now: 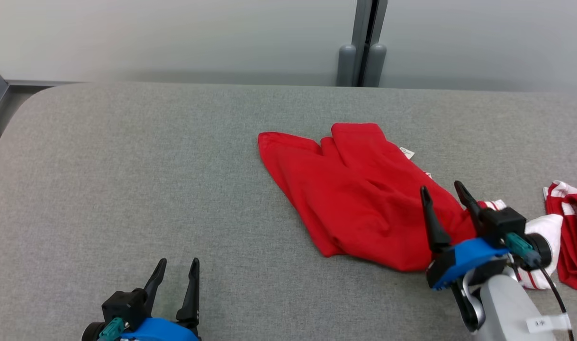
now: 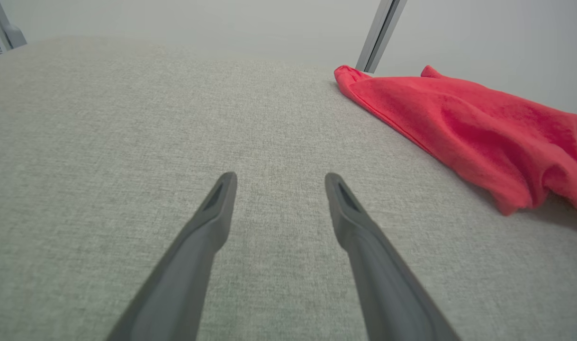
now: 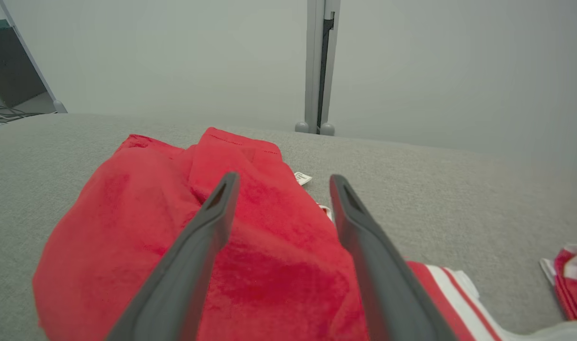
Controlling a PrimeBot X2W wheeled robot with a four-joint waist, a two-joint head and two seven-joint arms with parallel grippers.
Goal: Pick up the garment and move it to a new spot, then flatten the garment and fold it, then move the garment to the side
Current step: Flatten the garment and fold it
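Note:
A red garment [image 1: 355, 194] with a red-and-white striped band and a small white tag lies crumpled on the grey table, right of centre. The garment [image 2: 464, 123] also shows at the right of the left wrist view, and the garment [image 3: 165, 237] spreads under the fingers in the right wrist view. My right gripper [image 1: 442, 192] hovers open over its near right end, holding nothing. Its fingers [image 3: 198, 246] stand wide apart above the red cloth. My left gripper [image 1: 178, 269] is open at the lower left, over bare table, well away from the garment.
The grey fabric-covered table [image 1: 127, 180] has a rounded far left corner. A second red-and-white cloth [image 1: 570, 232] lies at the right edge. A grey post [image 1: 364, 47] stands behind the table against the pale wall.

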